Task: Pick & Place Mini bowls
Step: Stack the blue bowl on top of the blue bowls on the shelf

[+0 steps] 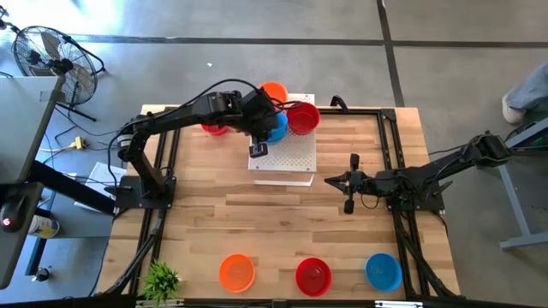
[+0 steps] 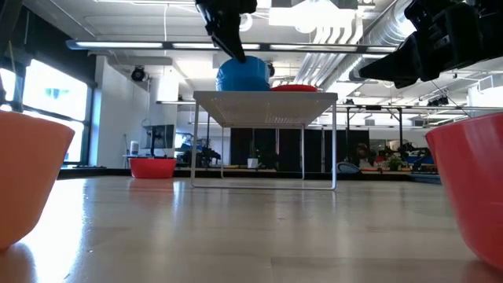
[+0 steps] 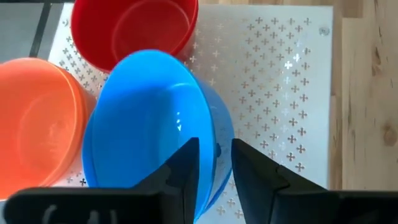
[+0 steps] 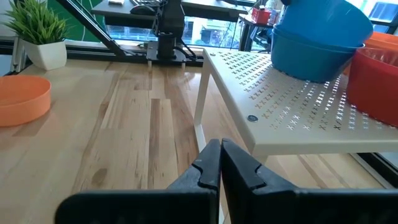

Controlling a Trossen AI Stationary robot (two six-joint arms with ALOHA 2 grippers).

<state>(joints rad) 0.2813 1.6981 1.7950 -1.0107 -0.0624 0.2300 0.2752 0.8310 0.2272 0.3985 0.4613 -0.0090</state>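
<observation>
My left gripper (image 3: 215,146) is over the white perforated board (image 1: 295,158) at the table's far middle, part open around the rim of a blue mini bowl (image 3: 149,124). In the right wrist view this blue bowl (image 4: 323,18) sits tilted in a second blue bowl (image 4: 308,53) that rests on the board. A red bowl (image 3: 134,28) and an orange bowl (image 3: 37,121) stand on the board beside them. My right gripper (image 4: 221,158) is shut and holds nothing. It hovers over the table to the right of the board (image 1: 332,180). My left gripper is open astride the upper blue bowl's rim (image 3: 216,127), one finger (image 3: 186,171) inside the bowl and the other (image 3: 252,171) outside its wall. The fingers come from above, pointing down. The bowl is tilted, its lower part still in the blue bowl beneath.
Another red bowl (image 1: 214,128) stands on the table left of the board. Orange (image 1: 237,272), red (image 1: 313,275) and blue (image 1: 383,271) bowls line the near edge. A small plant (image 1: 161,281) sits at the near left corner. The board stands on thin legs (image 2: 193,141).
</observation>
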